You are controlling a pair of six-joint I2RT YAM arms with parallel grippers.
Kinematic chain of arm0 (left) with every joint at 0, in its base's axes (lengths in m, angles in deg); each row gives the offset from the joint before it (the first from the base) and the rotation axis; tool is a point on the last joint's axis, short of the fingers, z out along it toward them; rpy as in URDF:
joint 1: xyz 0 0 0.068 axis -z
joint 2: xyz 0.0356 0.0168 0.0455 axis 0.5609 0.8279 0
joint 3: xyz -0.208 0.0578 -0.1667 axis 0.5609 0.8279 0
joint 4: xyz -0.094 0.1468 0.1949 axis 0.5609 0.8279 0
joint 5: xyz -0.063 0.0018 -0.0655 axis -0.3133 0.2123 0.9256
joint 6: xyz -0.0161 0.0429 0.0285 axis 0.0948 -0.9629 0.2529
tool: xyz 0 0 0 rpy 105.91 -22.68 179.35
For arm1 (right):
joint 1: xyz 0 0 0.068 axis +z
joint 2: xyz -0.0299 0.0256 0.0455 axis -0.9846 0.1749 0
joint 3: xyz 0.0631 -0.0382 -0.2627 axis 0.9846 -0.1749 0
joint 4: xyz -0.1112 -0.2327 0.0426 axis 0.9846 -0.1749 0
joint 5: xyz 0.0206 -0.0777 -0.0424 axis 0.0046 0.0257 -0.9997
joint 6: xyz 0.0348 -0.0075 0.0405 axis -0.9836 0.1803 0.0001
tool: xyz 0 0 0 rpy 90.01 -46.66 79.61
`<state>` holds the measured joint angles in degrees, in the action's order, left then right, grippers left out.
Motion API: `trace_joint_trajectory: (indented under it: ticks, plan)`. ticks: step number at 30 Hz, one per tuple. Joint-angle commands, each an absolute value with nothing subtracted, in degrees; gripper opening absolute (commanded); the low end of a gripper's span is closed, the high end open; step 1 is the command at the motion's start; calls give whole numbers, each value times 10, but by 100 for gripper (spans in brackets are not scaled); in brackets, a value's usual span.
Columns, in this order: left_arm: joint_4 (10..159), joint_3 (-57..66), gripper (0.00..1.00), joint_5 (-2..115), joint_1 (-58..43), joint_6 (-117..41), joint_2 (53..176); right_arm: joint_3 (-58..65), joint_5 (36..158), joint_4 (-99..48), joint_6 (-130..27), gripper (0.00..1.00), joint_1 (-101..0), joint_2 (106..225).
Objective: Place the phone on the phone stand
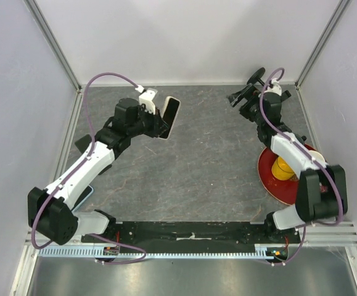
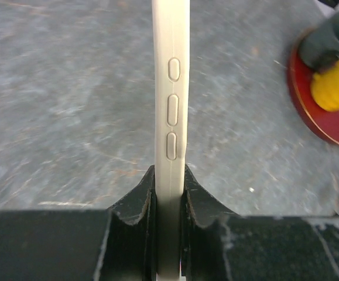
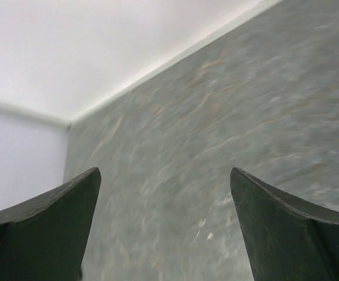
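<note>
Transport step: phone gripped, not yet at the stand.

Grey marbled surface (image 1: 209, 166). The red round plate (image 1: 267, 177) at the near right carries a yellow cup, which the right arm partly covers. The cream-cased phone (image 2: 170, 88) is at the far left, edge-on, with the left hand (image 2: 169, 202) clamped on its lower end. The right hand (image 3: 163, 222) is spread wide and empty. Next: carry the phone right to the stand. The right arm likely has to clear first.

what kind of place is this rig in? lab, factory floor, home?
Most likely a lab test cell: plain white walls on aluminium framing, a stone-look table, and a left arm and right arm bolted to a rail at its near edge.
</note>
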<state>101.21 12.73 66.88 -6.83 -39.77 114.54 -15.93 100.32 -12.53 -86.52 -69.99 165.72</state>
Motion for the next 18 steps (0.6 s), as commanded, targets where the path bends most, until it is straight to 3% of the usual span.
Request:
trace_joint_trajectory:
  ticks: [1, 3, 7, 13, 18]
  plan:
    - [961, 139, 2, 566, -77, -354, 1089, -120, 763, -79, -1012, 98, -731, 1743]
    - [955, 141, 2, 580, -77, -346, 1088, -88, 722, -41, -1029, 98, -739, 1800]
    - [958, 136, 2, 606, -77, -346, 1098, 79, 608, -191, -996, 98, -760, 1901]
    - [951, 137, 2, 643, -77, -333, 1112, 141, 595, -193, -942, 98, -826, 1964]
    - [944, 140, 2, 664, -77, -320, 1133, 215, 661, -216, -865, 98, -867, 2041]
